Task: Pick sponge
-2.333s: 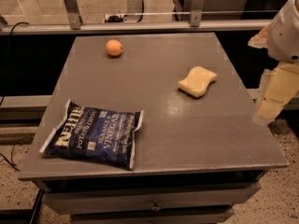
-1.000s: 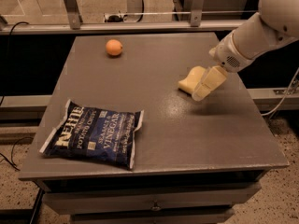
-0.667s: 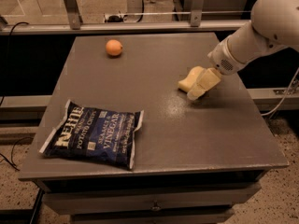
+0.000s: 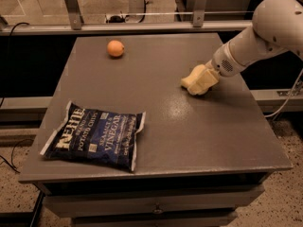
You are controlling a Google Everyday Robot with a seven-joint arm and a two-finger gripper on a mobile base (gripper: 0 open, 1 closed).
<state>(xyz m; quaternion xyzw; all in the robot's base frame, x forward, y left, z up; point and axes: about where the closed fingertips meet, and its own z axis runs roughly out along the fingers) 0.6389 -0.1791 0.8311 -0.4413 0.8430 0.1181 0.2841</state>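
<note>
The sponge (image 4: 187, 82) is a pale yellow foam block on the right half of the grey table (image 4: 156, 126). Only its left end shows. My gripper (image 4: 202, 81) comes in from the right on a white arm (image 4: 255, 41) and sits right on top of the sponge, covering most of it. Gripper and sponge are the same pale yellow, so their outlines merge.
A round orange fruit (image 4: 115, 48) lies at the table's back left. A dark blue chip bag (image 4: 94, 136) lies flat at the front left. A metal rail (image 4: 142, 27) runs behind the table. The table's right edge is close under my arm.
My gripper has come in from beyond the table's right edge, moved left and down, and now rests on the sponge. The sponge, fruit and bag have stayed put.
</note>
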